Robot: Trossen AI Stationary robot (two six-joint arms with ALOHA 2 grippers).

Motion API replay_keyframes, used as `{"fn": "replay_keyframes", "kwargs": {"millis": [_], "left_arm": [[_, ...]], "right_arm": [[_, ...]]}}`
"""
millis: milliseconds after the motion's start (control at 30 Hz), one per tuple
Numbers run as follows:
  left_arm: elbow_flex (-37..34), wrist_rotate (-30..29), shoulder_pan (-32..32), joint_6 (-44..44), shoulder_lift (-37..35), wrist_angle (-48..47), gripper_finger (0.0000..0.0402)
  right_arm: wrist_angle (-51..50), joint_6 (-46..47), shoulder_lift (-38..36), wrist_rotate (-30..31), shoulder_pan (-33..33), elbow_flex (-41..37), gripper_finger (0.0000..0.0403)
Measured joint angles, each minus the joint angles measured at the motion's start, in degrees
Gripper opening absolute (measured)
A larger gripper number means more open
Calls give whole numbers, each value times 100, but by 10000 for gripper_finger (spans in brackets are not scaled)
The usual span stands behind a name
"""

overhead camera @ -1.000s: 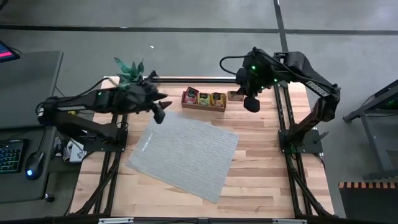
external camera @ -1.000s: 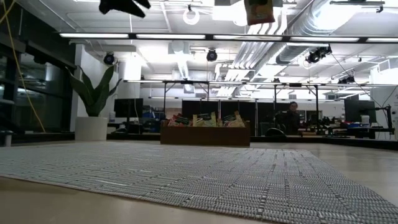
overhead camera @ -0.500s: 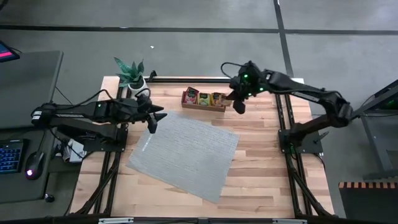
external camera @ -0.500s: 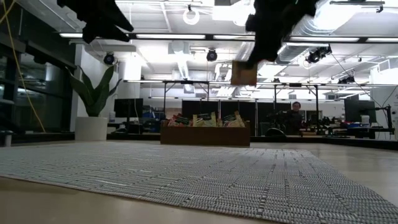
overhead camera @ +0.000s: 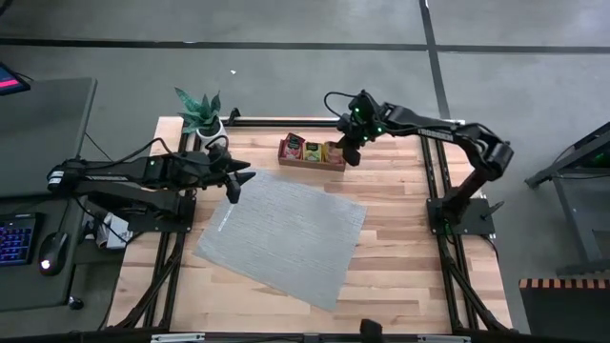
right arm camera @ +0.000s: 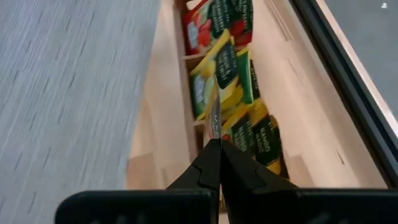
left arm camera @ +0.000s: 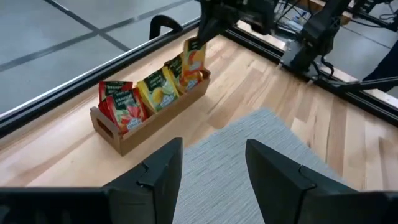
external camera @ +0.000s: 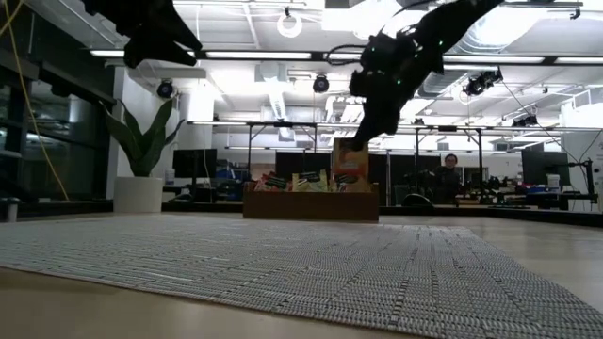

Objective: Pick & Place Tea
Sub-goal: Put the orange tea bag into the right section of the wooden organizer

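Observation:
My right gripper (overhead camera: 349, 152) is shut on one orange tea sachet (left arm camera: 193, 55) over the right-hand compartment of the brown wooden tray (overhead camera: 312, 160). The sachet (external camera: 350, 162) hangs upright, its lower edge down among the tops of the sachets in that compartment. Red, yellow and orange sachets (left arm camera: 152, 93) stand on edge in the tray's three compartments. My left gripper (overhead camera: 238, 183) hovers open over the far left corner of the grey woven mat (overhead camera: 281, 238); nothing is between its fingers (left arm camera: 211, 165). My right gripper pinches the orange sachet's top edge (right arm camera: 214, 132) between its two fingers (right arm camera: 219, 163). The fingers slant down from the table's right side. The sachet hangs upright below them, edge-on in the right wrist view. I cannot tell whether its lower edge rests on anything.
A potted plant (overhead camera: 200, 112) stands at the table's far left corner, just beyond my left arm. The mat lies slantwise across the middle of the wooden table (overhead camera: 400, 276). A black rail (overhead camera: 286, 121) runs along the far edge behind the tray.
My right gripper has come down and gone toward the table's left, carrying the orange sachet from high above the table to the tray's right-hand compartment. My left gripper has sunk and drawn back a little toward the left edge, then kept still.

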Motion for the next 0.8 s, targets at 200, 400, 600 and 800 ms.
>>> {"fn": "replay_keyframes", "kwargs": {"millis": [200, 400, 600, 800], "left_arm": [[0, -2, 0, -7, 0, -2, 174], [0, -24, 0, -60, 0, 0, 174], [0, -26, 0, -114, 0, -2, 174], [0, -28, 0, -154, 2, 0, 174]], "right_arm": [[393, -13, 352, -166, -161, 1, 0], [246, -247, 565, -157, -232, -1, 0], [44, -359, 613, -105, -253, -4, 0], [29, -358, 613, -105, -250, -4, 0]]}}
